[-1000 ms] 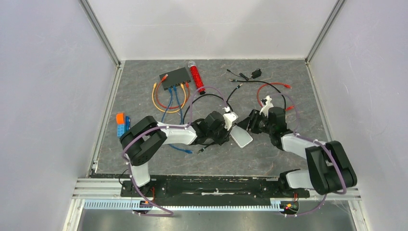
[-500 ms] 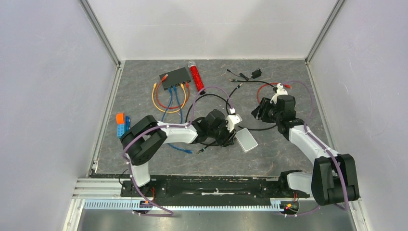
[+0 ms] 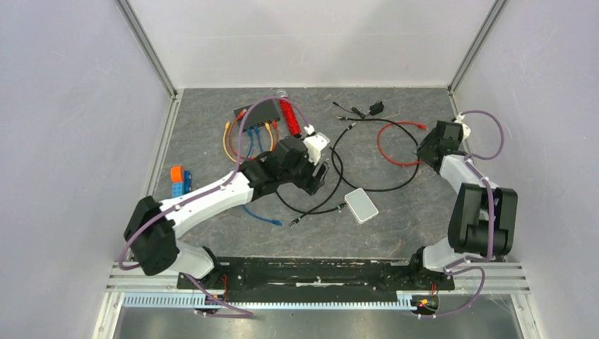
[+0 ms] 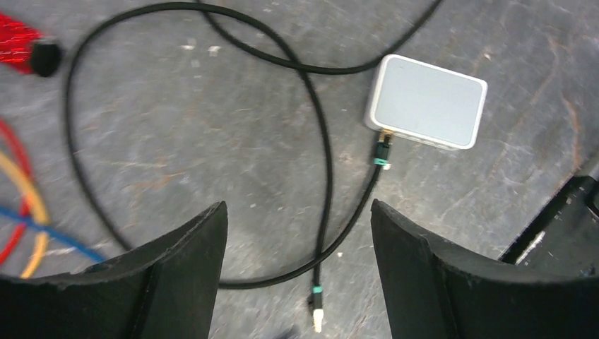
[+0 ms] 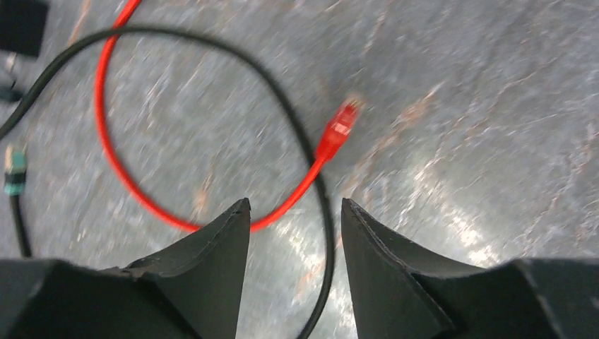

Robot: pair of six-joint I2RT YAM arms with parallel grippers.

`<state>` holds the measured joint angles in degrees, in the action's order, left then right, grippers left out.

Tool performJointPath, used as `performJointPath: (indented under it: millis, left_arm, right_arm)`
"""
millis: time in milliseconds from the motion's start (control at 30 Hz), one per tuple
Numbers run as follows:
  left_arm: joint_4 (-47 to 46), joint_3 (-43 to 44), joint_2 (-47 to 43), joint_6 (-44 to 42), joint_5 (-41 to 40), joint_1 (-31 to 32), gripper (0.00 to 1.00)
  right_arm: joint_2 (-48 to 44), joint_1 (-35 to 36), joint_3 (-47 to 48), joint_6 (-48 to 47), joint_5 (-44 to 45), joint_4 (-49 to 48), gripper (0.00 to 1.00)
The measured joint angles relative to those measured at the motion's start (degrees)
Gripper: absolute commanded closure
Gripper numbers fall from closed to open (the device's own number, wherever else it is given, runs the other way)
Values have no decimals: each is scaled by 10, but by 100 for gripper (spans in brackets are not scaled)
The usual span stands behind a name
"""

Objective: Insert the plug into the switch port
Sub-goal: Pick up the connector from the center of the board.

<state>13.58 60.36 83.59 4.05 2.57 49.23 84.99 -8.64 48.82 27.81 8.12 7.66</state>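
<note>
The black switch [image 3: 260,109] lies at the back left, and several coloured cables fill the switch ports [image 3: 256,126] along its near edge. A black cable [image 4: 321,152] runs from the white box [image 3: 361,205] [image 4: 427,101]. Its free plug [image 3: 293,222] [image 4: 316,311] has a green band and lies loose on the mat. My left gripper [image 3: 316,171] [image 4: 298,205] hovers open above that cable and holds nothing. A red cable [image 3: 388,145] ends in a red plug [image 3: 422,127] [image 5: 341,123]. My right gripper [image 3: 426,150] [image 5: 295,201] hangs open just near of it, over the black cable.
A red cylinder [image 3: 288,113] [image 4: 18,46] lies beside the switch. A small black adapter [image 3: 376,108] [image 5: 21,25] with thin leads sits at the back. Orange and blue blocks [image 3: 178,182] rest by the left wall. A blue cable end [image 3: 272,220] lies near the front.
My left gripper opened and drew back from the white box toward the switch. My right arm swung away to the back right, over the red cable. The white box stays on the mat.
</note>
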Motion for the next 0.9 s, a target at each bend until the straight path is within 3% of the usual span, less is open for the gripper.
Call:
performJointPath:
  millis: [267,533,633,833,900]
  left_arm:
    - [142,23,-89,-4,-62,-38,20]
    - [166,-19,-169,-38,-66,-40,21]
    - [166,-27,-172,-45,-66,-40,22]
    - [166,-31,-172,-46,-66,-40,23]
    - [165,-32,-172,-46,-65,-40,24]
  right_arm:
    - [103,-39,63,53,18,9,48]
    - [148,-50,63,87,26,3,52]
    - [156,-55,63,94,28,-12,61]
    - [161,-62,56,104,28,-39,94]
    - [161,-64,56,105,26,-45,100]
